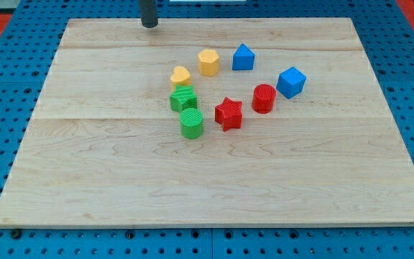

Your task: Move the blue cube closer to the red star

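Tool tip (149, 25) bare, holding nothing, far from blue cube (291, 82); no writing.

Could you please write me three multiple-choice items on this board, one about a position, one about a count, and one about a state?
1. Which block lies between the blue cube and the red star?
A. the red cylinder
B. a green block
C. the yellow heart

2. How many blocks are on the board?
A. six
B. eight
C. ten

3. How does my tip stand relative to the blocks?
A. pressing the blue cube
B. clear of all blocks, near the view's top
C. resting on the red star

Answers: 1 A, the red cylinder sits on the line between them. 2 B, two each of blue, red, green and yellow. 3 B, bare wood separates the tip from every block.
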### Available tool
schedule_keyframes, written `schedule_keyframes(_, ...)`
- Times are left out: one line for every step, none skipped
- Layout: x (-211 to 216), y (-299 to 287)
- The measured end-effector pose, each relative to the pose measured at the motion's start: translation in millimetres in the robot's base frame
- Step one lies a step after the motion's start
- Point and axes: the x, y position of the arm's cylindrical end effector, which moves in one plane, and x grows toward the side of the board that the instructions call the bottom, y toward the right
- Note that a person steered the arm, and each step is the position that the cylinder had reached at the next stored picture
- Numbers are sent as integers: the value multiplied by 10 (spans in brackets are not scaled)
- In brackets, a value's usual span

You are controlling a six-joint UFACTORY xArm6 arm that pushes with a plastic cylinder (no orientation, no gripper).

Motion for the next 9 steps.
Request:
schedule_keyframes(0, 0)
schedule_keyframes(-4, 6)
schedule_keyframes(-20, 140)
schedule_keyframes(6, 302)
schedule_keyframes(58, 442)
schedule_keyframes(49, 1009)
schedule_keyframes(29, 1375)
schedule_keyframes(-74, 1541)
schedule_keyframes(-107, 1608)
